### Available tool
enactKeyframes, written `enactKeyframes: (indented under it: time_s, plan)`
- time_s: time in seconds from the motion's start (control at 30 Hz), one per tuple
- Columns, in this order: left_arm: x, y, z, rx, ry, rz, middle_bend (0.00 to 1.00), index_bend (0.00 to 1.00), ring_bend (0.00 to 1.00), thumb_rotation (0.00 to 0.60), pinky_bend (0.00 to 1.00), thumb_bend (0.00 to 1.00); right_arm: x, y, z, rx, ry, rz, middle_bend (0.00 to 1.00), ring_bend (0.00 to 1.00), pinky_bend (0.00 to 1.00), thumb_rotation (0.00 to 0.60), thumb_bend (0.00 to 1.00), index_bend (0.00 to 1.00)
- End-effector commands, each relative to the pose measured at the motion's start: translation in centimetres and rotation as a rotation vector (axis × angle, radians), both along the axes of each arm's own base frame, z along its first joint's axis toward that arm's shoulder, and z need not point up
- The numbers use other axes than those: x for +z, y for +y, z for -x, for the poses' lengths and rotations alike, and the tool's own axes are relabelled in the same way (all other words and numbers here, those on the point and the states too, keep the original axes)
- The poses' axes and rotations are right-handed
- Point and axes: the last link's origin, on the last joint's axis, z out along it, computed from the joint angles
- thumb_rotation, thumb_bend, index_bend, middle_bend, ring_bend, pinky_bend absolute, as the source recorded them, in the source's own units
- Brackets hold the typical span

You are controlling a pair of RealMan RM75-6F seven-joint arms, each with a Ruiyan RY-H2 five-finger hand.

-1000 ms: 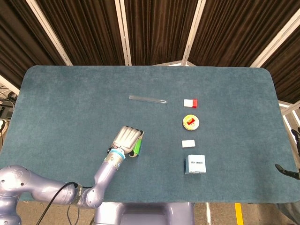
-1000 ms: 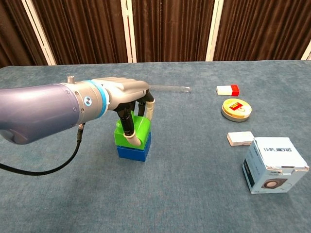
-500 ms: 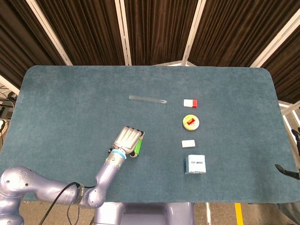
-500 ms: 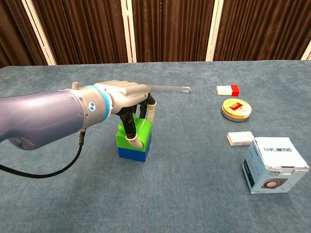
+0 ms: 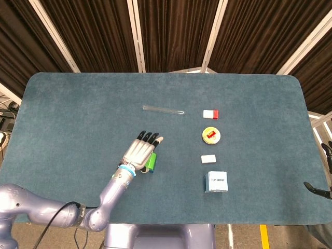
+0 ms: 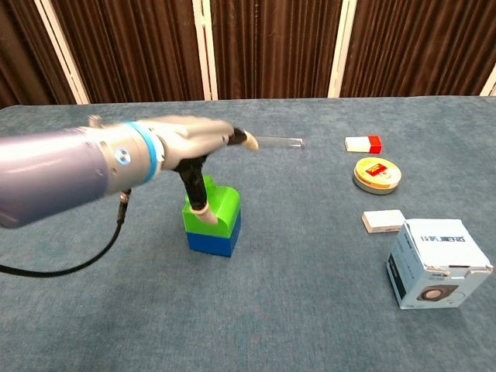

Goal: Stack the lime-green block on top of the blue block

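The lime-green block sits on top of the blue block, roughly square with it. In the head view the lime-green block shows, and the blue one is almost hidden beneath it. My left hand hovers over the stack with its fingers stretched out flat and apart. Its thumb points down, and the thumb tip lies against the green block's front left face. From above, the left hand covers the stack's left part. At the head view's right edge only dark fingers of my right hand poke in, the thumb over the table's edge.
A clear tube lies behind the stack. To the right are a white-and-red box, a round yellow tin, a small white block and a white carton. The blue cloth covers the table.
My left hand has opened: the fingers that curled down around the green block now stretch forward above it. The green block has stayed on the blue one.
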Motion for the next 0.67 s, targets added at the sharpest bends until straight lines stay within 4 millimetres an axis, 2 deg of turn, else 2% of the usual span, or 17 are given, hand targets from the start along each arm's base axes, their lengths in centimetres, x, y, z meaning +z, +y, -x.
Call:
enactKeyframes:
  time_s: [0.03, 0.13, 0.33, 0.5, 0.57, 0.67]
  plan:
    - [2.4, 0.2, 1.0, 0.008, -0.035, -0.047, 0.0, 0.0, 0.0, 0.6, 0.0, 0.0, -0.1, 0.0, -0.1, 0.002, -0.001, -0.004, 0.0, 0.0, 0.0, 0.6, 0.0, 0.02]
    - [4.2, 0.4, 1.9, 0.014, -0.047, -0.08, 0.0, 0.0, 0.0, 0.6, 0.0, 0.0, -0.2, 0.0, -0.2, 0.007, 0.0, -0.008, 0.0, 0.0, 0.0, 0.6, 0.0, 0.02]
    - [9.5, 0.6, 5.8, 0.047, -0.072, -0.178, 0.0, 0.0, 0.0, 0.6, 0.0, 0.0, -0.4, 0.0, -0.5, 0.019, -0.002, -0.015, 0.0, 0.0, 0.0, 0.6, 0.0, 0.02]
    - [13.9, -0.4, 11.2, 0.078, -0.094, -0.288, 0.0, 0.0, 0.0, 0.6, 0.0, 0.0, -0.5, 0.1, -0.8, 0.03, -0.006, -0.018, 0.0, 0.0, 0.0, 0.6, 0.0, 0.02]
    - [15.1, -1.4, 13.4, 0.097, -0.093, -0.33, 0.0, 0.0, 0.0, 0.6, 0.0, 0.0, -0.6, 0.0, -0.9, 0.032, -0.004, -0.018, 0.0, 0.0, 0.0, 0.6, 0.0, 0.02]
    - [16.8, -4.4, 18.1, 0.154, -0.086, -0.408, 0.0, 0.0, 0.0, 0.6, 0.0, 0.0, -0.6, -0.1, -1.0, 0.036, 0.008, -0.01, 0.0, 0.0, 0.0, 0.6, 0.0, 0.02]
